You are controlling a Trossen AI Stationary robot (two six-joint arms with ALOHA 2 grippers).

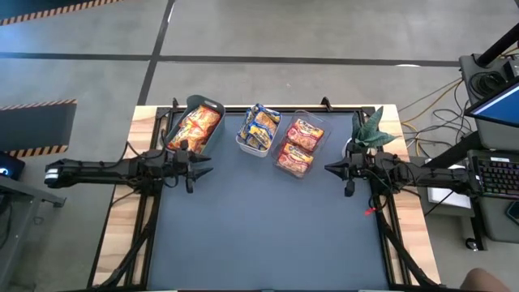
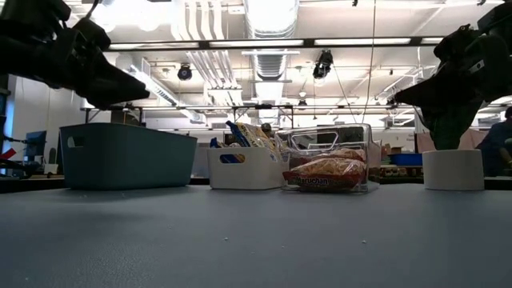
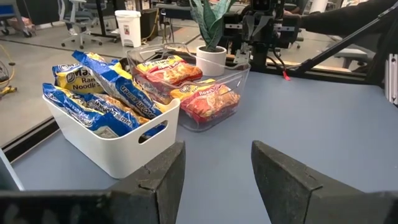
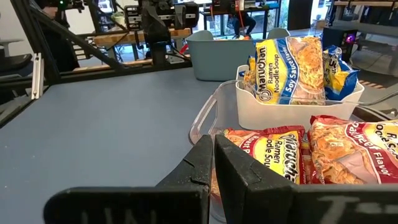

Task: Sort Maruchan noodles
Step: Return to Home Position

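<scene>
The Maruchan noodles lie in three bins at the table's far edge: orange packets [image 1: 195, 128] in the grey-green bin [image 1: 212, 106], blue-and-yellow packets [image 3: 102, 93] in the white bin [image 3: 127, 146], red packets [image 4: 280, 155] in the clear bin [image 1: 319, 124]. My left gripper [image 3: 216, 174] hovers open at the table's left side, above the mat, with nothing between its fingers. At the table's right side my right gripper [image 4: 213, 163] hovers shut and holds nothing.
A potted plant [image 1: 371, 134] in a white pot stands at the far right corner, close to my right arm. The grey mat [image 1: 268, 227] spreads bare from the middle toward the near edge.
</scene>
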